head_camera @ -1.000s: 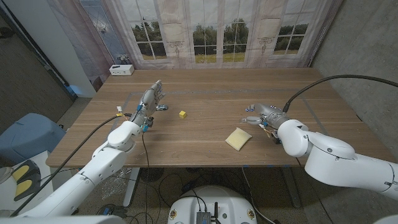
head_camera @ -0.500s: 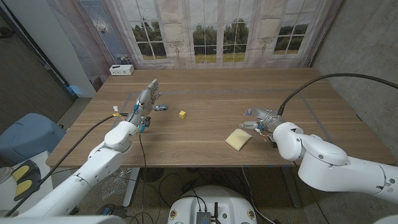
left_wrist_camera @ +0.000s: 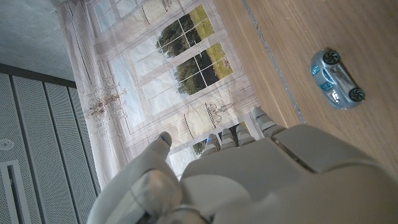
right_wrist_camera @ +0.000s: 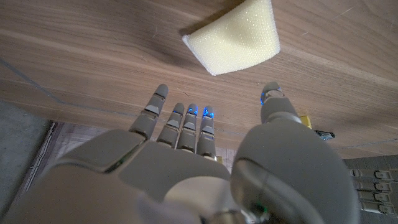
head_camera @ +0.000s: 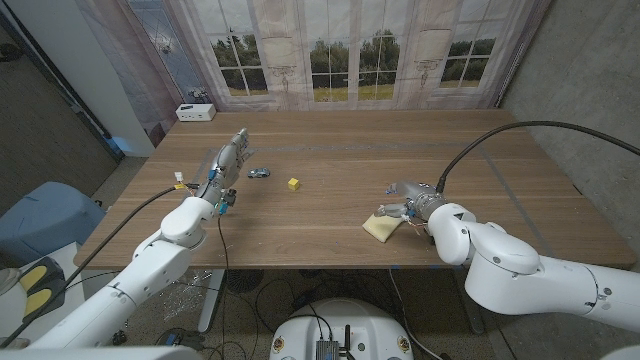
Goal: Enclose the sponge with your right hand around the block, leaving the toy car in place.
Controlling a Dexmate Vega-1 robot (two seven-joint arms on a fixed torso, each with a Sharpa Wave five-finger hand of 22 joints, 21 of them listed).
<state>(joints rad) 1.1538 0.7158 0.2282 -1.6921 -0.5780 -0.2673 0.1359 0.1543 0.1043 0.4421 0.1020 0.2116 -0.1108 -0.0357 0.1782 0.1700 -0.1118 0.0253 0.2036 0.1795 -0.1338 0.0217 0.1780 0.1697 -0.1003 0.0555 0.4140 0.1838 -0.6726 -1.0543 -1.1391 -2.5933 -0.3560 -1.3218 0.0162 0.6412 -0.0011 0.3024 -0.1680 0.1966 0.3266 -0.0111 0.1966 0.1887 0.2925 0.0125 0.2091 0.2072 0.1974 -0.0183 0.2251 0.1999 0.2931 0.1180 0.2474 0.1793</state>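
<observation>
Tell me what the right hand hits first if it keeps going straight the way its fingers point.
Probably the sponge: in the right wrist view the right hand is open, fingers reaching toward it with bare table between. How far apart they are is hard to judge.

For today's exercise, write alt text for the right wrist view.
The right hand, fingers spread and holding nothing, reaches toward a pale yellow sponge lying on the wooden table, not yet touching it.
</observation>
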